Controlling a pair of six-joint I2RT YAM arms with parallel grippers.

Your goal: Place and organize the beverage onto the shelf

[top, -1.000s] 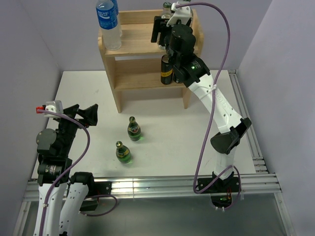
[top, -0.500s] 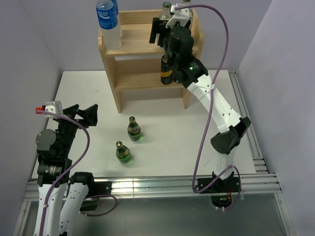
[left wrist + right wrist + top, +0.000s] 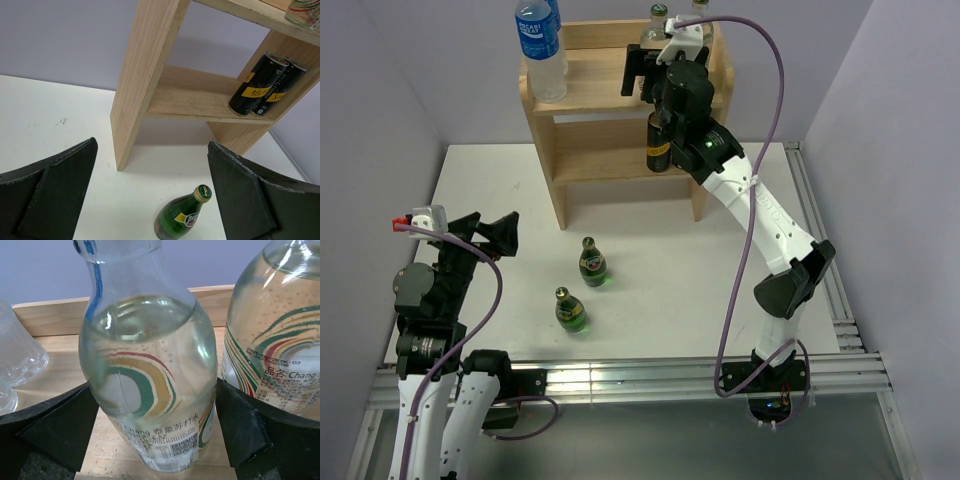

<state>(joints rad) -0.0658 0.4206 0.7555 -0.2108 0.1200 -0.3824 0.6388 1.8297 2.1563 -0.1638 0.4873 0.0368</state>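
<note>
R arm (image 3: 765,215) reaches shelf (image 3: 600,95) top, fingers (image 3: 50,435) spread.

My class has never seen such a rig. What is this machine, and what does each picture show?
Two robot arms stand at a table's near edge. One picture looks down from above; two come from wrist cameras. The left claw is open, empty. The right claw stands open around a clear glass bottle on the wooden shelf's top, which also holds a second clear bottle and two water bottles. Two dark cans sit on the lower tier; two green bottles stand on the table.
</note>
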